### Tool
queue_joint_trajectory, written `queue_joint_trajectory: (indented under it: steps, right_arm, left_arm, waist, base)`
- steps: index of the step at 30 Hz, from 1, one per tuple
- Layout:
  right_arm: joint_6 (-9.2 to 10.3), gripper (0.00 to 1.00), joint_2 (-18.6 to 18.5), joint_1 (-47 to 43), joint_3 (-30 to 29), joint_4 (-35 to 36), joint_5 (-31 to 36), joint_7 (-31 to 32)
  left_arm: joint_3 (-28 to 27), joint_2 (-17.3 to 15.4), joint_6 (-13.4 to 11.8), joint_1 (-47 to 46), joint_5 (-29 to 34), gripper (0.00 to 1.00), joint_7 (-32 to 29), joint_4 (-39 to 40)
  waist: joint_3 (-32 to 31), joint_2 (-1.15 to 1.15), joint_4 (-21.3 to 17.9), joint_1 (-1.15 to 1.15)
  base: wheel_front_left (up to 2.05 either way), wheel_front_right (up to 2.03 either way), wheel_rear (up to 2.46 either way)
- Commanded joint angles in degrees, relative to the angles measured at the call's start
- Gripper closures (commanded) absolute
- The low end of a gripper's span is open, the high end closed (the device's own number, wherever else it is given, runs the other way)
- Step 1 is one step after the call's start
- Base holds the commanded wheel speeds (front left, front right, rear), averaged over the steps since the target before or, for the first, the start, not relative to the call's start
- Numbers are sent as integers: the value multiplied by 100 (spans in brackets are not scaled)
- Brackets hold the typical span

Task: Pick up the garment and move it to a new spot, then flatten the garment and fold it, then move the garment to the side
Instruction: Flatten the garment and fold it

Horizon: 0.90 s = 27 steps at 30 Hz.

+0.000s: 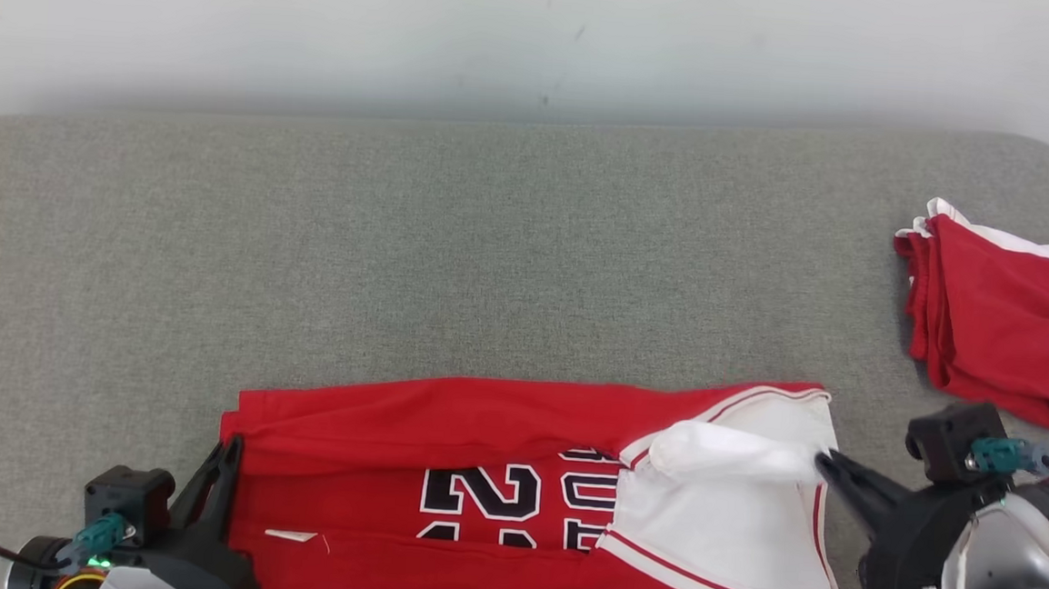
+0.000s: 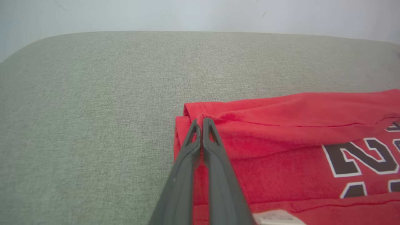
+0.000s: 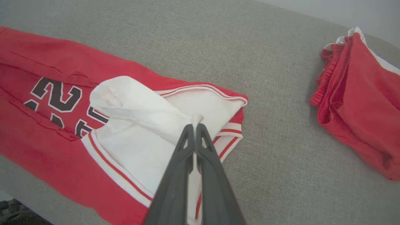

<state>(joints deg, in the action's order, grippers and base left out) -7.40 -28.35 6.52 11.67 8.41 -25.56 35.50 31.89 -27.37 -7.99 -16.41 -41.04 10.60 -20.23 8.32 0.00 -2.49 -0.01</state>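
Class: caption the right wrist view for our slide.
Right gripper pinches the jersey by its white fabric; another red garment lies apart.

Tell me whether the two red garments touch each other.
No, bare grey cushion separates the jersey from the folded red garment.

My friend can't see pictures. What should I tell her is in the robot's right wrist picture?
The robot's right hand, two dark fingers shut together, pinches a white fold of a red jersey with dark numbers, lying on a grey cushion. A second red and white garment lies folded, apart from it on the right.
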Motion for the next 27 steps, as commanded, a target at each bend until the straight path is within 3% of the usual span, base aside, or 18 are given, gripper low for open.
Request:
queue_joint_trajectory:
  steps: [1, 5, 6, 7, 8, 10, 11, 18, 19, 20, 21, 22, 27]
  right_arm:
    - [-13, 100, 10, -93, -58, 88, 40, 65]
    - [-13, 100, -23, -424, -205, 463, 115, 509]
    - [-13, 100, -24, -482, -213, 512, 127, 609]
    - [-13, 100, -37, -550, -208, 572, 146, 697]
    - [-13, 100, -26, -585, -222, 624, 147, 774]
    - [-13, 100, -31, -704, -213, 685, 149, 941]
    - [-13, 100, -52, -743, -199, 711, 156, 1011]
    - [-13, 100, -53, -971, -291, 836, 263, 1360]
    - [-13, 86, -35, -1030, -276, 840, 255, 1421]
    - [-13, 50, -23, -1068, -257, 857, 229, 1483]
    - [-13, 33, 4, -1095, -260, 857, 178, 1542]
    - [-13, 0, 17, -1136, -259, 864, 162, 1600]
    - [-13, 0, 88, -1318, -340, 861, 83, 1862]
  left_arm:
    - [0, 16, 11, 60, 29, 100, 49, -42]
    - [25, 102, 29, 143, 29, 100, 152, -266]
    - [22, 120, 20, 148, 11, 77, 158, -325]
    - [18, 138, 22, 144, -5, 62, 179, -396]
    - [18, 152, 27, 142, -14, 56, 195, -465]
    - [27, 194, 48, 131, -27, 6, 217, -589]
    - [35, 214, 65, 133, -27, 0, 221, -648]
    - [-6, 297, 73, 137, -129, 0, 251, -975]
    - [-25, 304, 63, 126, -140, 0, 265, -1000]
    - [-44, 318, 49, 119, -147, 0, 287, -1019]
    - [-77, 333, 30, 125, -175, 0, 310, -1039]
    - [-117, 343, 10, 142, -196, 0, 327, -1051]
    - [-352, 356, -62, 321, -253, 0, 419, -956]
  waist:
    - [-19, 0, -3, 1]
    - [-63, 0, -4, 1]
    - [-76, 0, -2, 1]
    - [-87, 0, 1, 1]
    - [-96, 0, 1, 1]
    - [-111, 0, 6, 1]
    - [-120, 0, 12, 1]
    - [-129, 0, 51, 1]
    - [-132, 0, 59, 1]
    - [-134, 0, 67, 1]
    - [-138, 0, 73, 1]
    - [-144, 0, 78, 1]
    - [-189, 0, 103, 1]
  base:
    - [0, 0, 0]
    - [0, 0, 0]
    - [0, 0, 0]
    - [0, 0, 0]
    - [0, 0, 0]
    - [0, 0, 0]
    - [0, 0, 0]
    - [0, 0, 0]
    - [0, 0, 0]
    - [0, 0, 0]
    - [0, 0, 0]
    - [0, 0, 0]
    - [0, 0, 0]
